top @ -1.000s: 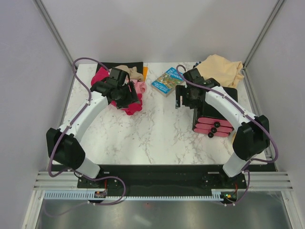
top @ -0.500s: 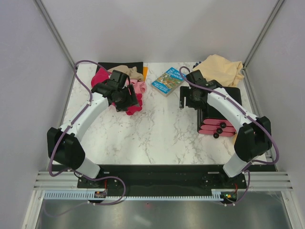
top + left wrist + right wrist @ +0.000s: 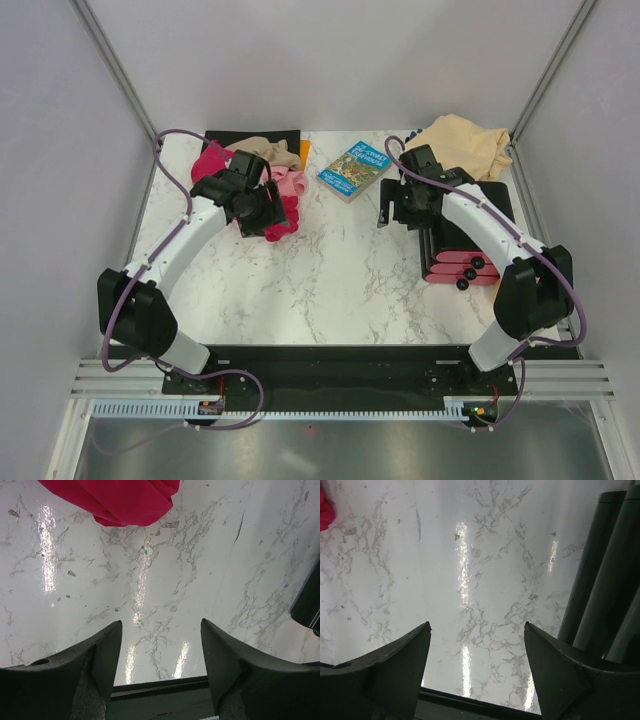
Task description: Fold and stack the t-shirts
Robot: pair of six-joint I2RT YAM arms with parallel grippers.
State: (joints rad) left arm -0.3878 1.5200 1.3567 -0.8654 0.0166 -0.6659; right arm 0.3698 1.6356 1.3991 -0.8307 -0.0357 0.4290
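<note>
A heap of t-shirts lies at the back left: crimson red (image 3: 211, 161), pink (image 3: 292, 183) and tan-brown (image 3: 272, 150). A pale peach-cream t-shirt (image 3: 464, 141) is bunched in the back right corner. My left gripper (image 3: 266, 208) hovers over the heap's near edge, open. In the left wrist view the crimson cloth (image 3: 115, 499) lies beyond the empty left gripper (image 3: 161, 630), with bare marble between the fingers. My right gripper (image 3: 391, 208) stands open over the marble right of centre. The right gripper (image 3: 477, 630) holds nothing.
A blue illustrated book (image 3: 353, 168) lies at the back centre. A black drawer unit stands under the right arm, with pink drawer fronts and black knobs (image 3: 461, 269). A black mat (image 3: 226, 136) sits behind the heap. Walls close in on three sides.
The right arm has swung a little to the right and back, and the black drawer unit under it sits further right. The left gripper shifted slightly over the heap. Both stay open.
</note>
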